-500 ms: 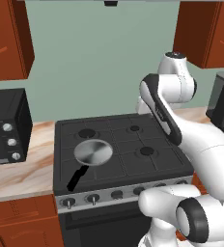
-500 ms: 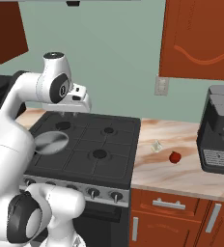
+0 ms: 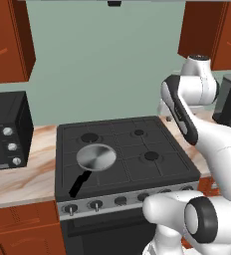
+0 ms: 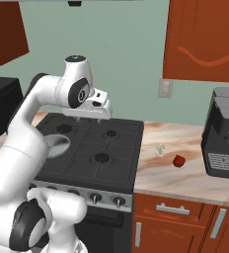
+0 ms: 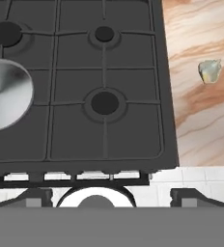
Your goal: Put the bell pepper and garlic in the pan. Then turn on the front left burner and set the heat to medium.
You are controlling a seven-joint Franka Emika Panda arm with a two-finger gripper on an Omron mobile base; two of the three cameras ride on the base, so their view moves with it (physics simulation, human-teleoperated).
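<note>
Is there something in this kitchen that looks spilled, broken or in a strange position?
Nothing stands out. The pan sits flat on the stove, and the garlic and bell pepper lie apart on the counter.

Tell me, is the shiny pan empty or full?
Empty. The pan shows bare silver metal on the stove, while the garlic and bell pepper lie on the counter.

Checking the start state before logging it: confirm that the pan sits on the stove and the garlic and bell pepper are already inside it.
Not right. The pan does sit on the stove, but the garlic and bell pepper lie on the counter to the stove's right, as the right base view shows.
</note>
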